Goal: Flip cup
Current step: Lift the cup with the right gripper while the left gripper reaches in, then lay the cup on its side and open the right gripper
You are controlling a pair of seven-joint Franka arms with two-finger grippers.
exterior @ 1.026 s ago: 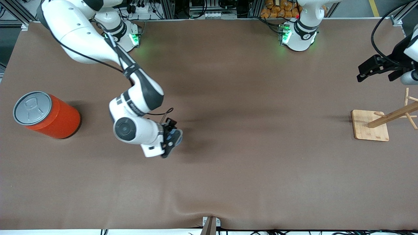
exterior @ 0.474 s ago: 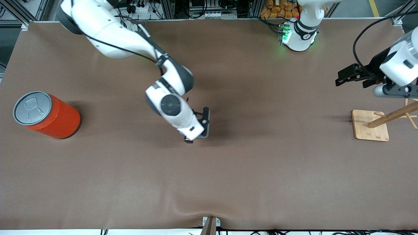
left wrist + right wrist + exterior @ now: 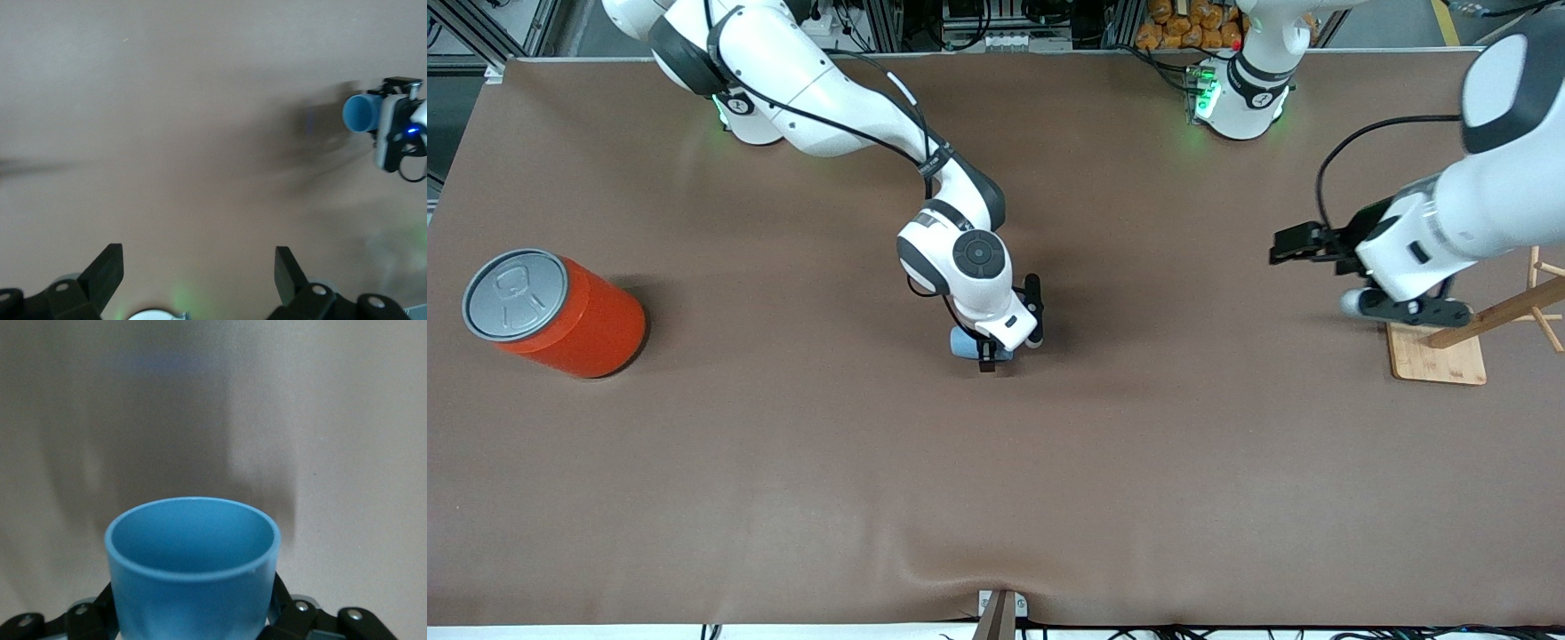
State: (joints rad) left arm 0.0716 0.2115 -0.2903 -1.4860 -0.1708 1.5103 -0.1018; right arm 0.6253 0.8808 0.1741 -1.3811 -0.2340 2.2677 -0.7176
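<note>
Cup [image 3: 963,342] sits near the tabletop [image 3: 996,480] centre, well apart from the orange-red can [image 3: 551,313], which stands toward the right arm's end. Right end effector [image 3: 992,354] is low at the cup w/ fingers either side of it; right wrist view shows the cup [image 3: 192,570] between the fingers [image 3: 85,620], open mouth facing out. Can't tell if they're gripping it or just flanking it. Left end effector [image 3: 1288,246] hangs over bare tabletop, fingers [image 3: 105,272] spread wide, nothing between them. It's far from the can, close to the wooden stand [image 3: 1436,353].
</note>
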